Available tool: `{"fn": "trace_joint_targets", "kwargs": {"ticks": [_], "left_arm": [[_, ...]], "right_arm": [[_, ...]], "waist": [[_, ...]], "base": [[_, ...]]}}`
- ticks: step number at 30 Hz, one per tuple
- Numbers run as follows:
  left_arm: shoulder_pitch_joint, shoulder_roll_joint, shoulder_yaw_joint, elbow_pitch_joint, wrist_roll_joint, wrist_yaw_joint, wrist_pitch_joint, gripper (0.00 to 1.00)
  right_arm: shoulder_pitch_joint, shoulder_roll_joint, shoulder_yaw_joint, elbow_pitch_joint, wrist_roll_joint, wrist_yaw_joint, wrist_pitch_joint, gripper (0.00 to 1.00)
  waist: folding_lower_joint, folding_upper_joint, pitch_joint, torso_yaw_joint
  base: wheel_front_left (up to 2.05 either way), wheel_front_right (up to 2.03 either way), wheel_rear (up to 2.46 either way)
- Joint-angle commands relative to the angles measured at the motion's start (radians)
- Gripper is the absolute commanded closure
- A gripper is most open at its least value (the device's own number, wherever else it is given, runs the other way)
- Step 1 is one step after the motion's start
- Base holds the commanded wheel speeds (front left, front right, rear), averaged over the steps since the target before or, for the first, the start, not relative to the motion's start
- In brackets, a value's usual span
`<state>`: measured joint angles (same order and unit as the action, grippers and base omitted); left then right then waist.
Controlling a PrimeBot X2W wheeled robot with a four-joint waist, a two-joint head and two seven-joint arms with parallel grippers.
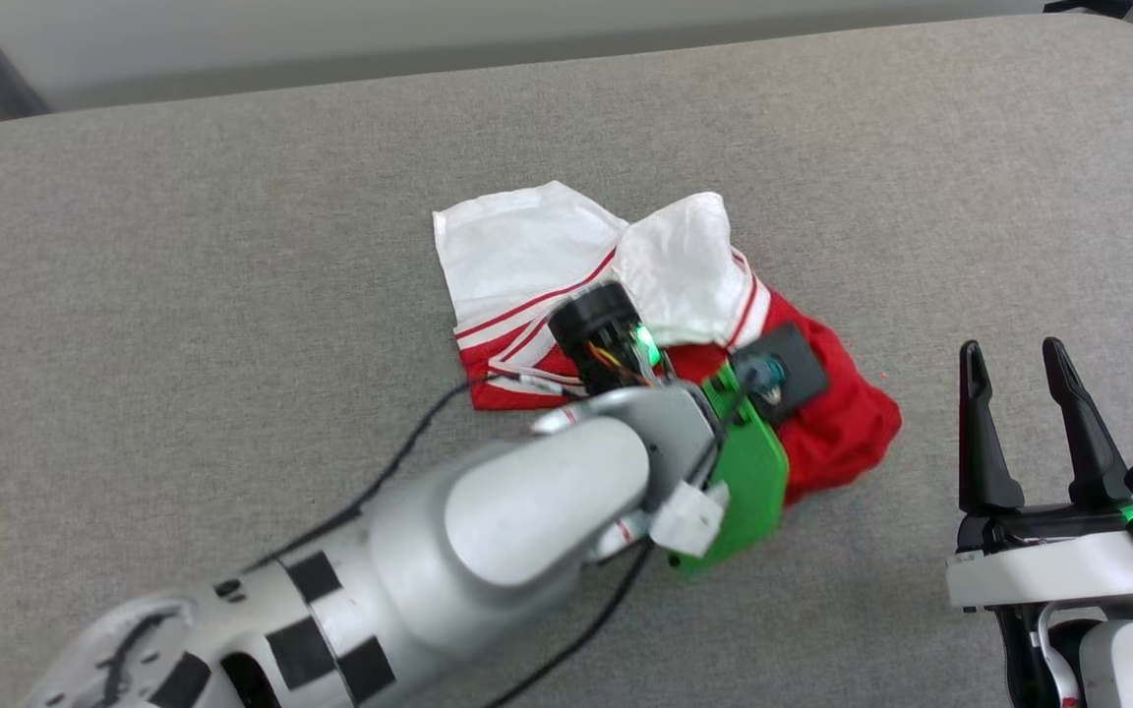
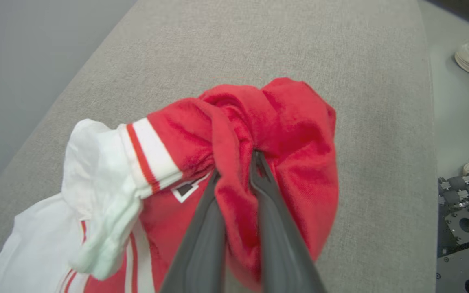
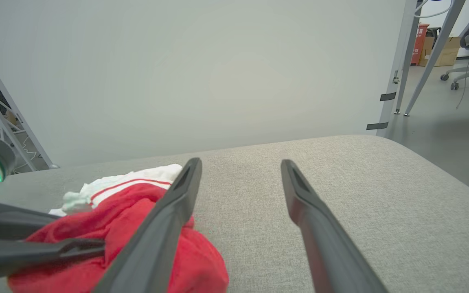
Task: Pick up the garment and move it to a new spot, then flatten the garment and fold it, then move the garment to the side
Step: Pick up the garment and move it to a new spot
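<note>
Pinching a red fold of the jersey [image 2: 291,134] with the left gripper [image 2: 236,171], jaws nearly together on cloth. Bunched on the worktop [image 1: 232,295], long axis running from white sleeves to red end. Holding the right gripper [image 1: 1012,354] spread wide, empty, just beside that red end. From the left wrist, pinch in plain sight; from the head, blocked by the left arm [image 1: 527,511].

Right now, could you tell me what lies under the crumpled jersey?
The red-and-white jersey rests on the grey upholstered surface, which shows all around it. The left gripper is shut on a red fold. Whatever sits directly beneath the bunched cloth is covered.
</note>
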<state>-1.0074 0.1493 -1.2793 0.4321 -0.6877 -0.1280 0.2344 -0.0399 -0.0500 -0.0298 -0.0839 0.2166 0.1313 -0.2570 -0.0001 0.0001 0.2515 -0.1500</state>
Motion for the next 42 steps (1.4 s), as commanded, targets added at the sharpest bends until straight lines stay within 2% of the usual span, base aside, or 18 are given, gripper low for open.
{"fn": "trace_joint_targets", "kwargs": {"ticks": [1,5,12,13,14,15,22,25,31,37,42], "left_arm": [[0.052,-0.024,0.000,-0.001,0.034,-0.003,0.019,1.00],[0.144,-0.065,-0.001,-0.006,0.093,-0.003,0.060,1.00],[0.245,-0.087,-0.001,0.011,0.137,-0.003,0.092,1.00],[0.247,-0.089,-0.001,0.018,0.132,-0.003,0.074,0.89],[0.245,-0.090,-0.001,0.022,0.132,-0.003,0.059,0.42],[0.239,-0.091,-0.001,0.026,0.131,-0.003,0.032,0.00],[0.163,-0.097,0.018,0.081,0.084,-0.002,-0.231,0.00],[0.155,-0.097,0.054,0.097,0.079,0.016,-0.313,0.00],[0.165,-0.055,0.135,0.095,0.072,0.100,-0.423,0.00],[0.221,0.040,0.224,0.045,0.071,0.201,-0.480,0.00],[0.312,0.126,0.333,-0.037,0.089,0.304,-0.495,0.00]], "right_arm": [[-0.006,0.000,0.000,-0.004,0.007,-0.001,-0.005,0.00],[-0.022,0.000,0.003,-0.004,0.007,-0.001,-0.005,0.00],[-0.034,0.000,0.020,0.005,0.008,-0.001,-0.005,0.00],[-0.032,0.000,0.018,0.007,0.007,-0.001,-0.005,0.00],[-0.030,0.000,0.016,0.008,0.006,-0.001,-0.005,0.00],[-0.027,0.000,0.014,0.011,0.004,-0.001,-0.005,0.00],[0.002,0.000,0.003,0.018,-0.009,-0.001,-0.005,0.00],[0.019,0.000,0.002,0.018,-0.014,-0.001,-0.005,0.00],[0.054,0.000,-0.002,0.017,-0.022,-0.001,-0.005,0.00],[0.079,0.000,-0.001,0.016,-0.025,-0.001,-0.005,0.00],[0.098,0.000,0.000,0.015,-0.029,-0.001,-0.005,0.00]], "waist": [[0.0001,-0.0001,0.019,-0.006],[0.0001,-0.0001,0.039,-0.007],[0.0001,-0.0001,0.052,-0.007],[0.0001,-0.0001,0.048,-0.002],[0.0001,-0.0001,0.044,0.001],[0.0001,-0.0001,0.037,0.006],[0.0001,-0.0001,-0.033,0.046],[0.0001,-0.0001,-0.064,0.065],[0.0001,-0.0001,-0.117,0.106],[0.0001,-0.0001,-0.152,0.134],[0.0001,-0.0001,-0.172,0.152]], "base": [[0.00,0.00,0.00],[0.00,0.00,0.00],[0.00,0.00,0.00],[0.00,0.00,0.00],[0.00,0.00,0.00],[0.00,0.00,0.00],[0.00,0.00,0.00],[0.00,0.00,0.00],[0.00,0.00,0.00],[0.00,0.00,0.00],[0.00,0.00,0.00]]}}
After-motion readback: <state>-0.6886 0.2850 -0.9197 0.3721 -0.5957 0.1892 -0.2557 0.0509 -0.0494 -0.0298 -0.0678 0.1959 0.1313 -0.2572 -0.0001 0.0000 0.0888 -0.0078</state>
